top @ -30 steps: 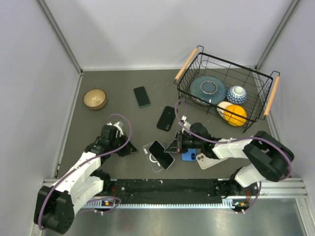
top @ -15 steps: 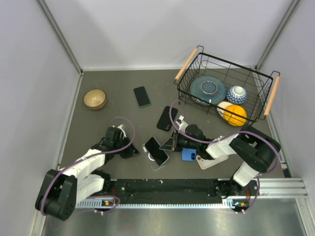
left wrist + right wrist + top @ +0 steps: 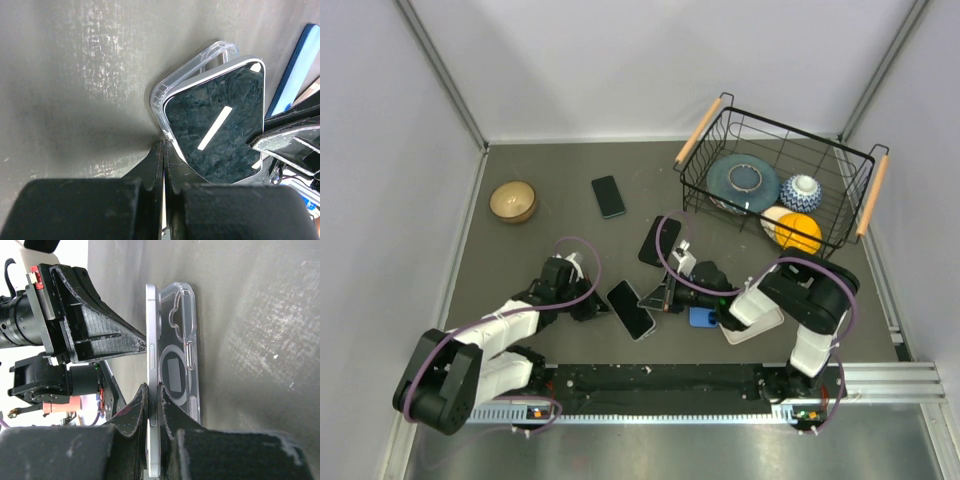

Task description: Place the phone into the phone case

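Right wrist view: the right gripper is clamped across the phone, holding it just above the clear phone case on the worktop. Opposite it, the left gripper, fingers together, butts against the case's edge, likely as a backstop for seating.

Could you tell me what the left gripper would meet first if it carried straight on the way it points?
The near edge of the phone lying on the clear case: the left gripper, shut, is at it, apparently touching. Whether phone or case comes first, I cannot tell.
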